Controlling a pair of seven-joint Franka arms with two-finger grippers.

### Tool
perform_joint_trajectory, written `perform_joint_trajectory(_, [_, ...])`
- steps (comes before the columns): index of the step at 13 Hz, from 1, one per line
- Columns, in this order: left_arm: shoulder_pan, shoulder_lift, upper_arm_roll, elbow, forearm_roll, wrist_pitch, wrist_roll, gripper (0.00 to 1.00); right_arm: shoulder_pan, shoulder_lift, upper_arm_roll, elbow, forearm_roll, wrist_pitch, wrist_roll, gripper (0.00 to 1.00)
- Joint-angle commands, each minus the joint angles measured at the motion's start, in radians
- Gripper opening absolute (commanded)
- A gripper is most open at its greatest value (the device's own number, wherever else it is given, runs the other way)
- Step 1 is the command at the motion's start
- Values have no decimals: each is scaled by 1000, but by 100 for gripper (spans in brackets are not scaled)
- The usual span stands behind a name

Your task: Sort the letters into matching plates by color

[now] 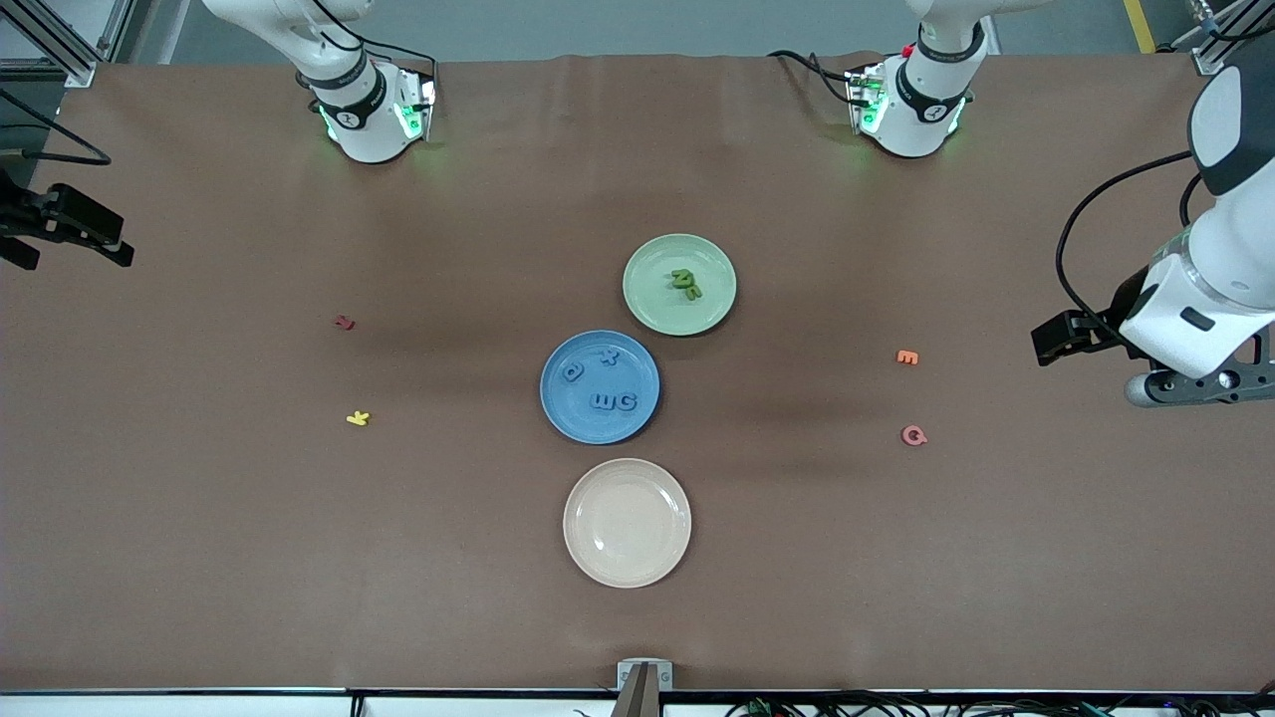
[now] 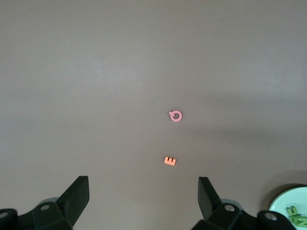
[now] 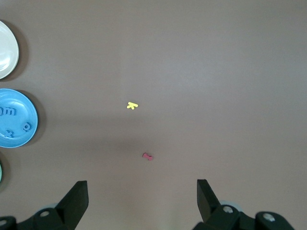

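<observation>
Brown tabletop's mostly sorted, both the left gripper point(image 2: 144, 201) and right gripper point(image 3: 142, 201) wide apart at the table's ends, so the risk now is either one grabbing a stray like the pink letter point(image 1: 913, 435) and dumping it in the blue plate point(image 1: 558, 410).

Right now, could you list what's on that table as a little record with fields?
blue plate: four blue letters in it
green plate: green letters in it
cream plate: nothing in it
loose, right arm's end: red letter, yellow letter
loose, left arm's end: orange letter, pink letter
left tool: open, empty
right tool: open, empty
</observation>
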Motion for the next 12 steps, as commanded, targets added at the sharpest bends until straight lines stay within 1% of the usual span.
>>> perform_joint_trajectory(1, [-64, -59, 89, -23, -46, -38, 33, 100, -20, 5, 12, 25, -8, -7, -1, 100])
perform_joint_trajectory(3, [-90, -74, 158, -23, -109, -52, 74, 100, -20, 6, 12, 28, -7, -7, -1, 100])
perform_joint_trajectory(4, [-101, -86, 181, -31, -115, -52, 99, 100, -20, 6, 12, 28, -7, -7, -1, 100])
perform_joint_trajectory(5, [-102, -102, 192, -45, -115, -52, 114, 100, -20, 6, 13, 28, -7, -6, -1, 100])
perform_joint_trajectory(10, [-102, -177, 195, -118, -117, -52, 116, 100, -20, 6, 12, 28, -8, -7, -1, 100])
perform_joint_trajectory(12, [-119, -223, 213, -172, -117, -52, 120, 100, -20, 8, 12, 28, -7, -7, 0, 100])
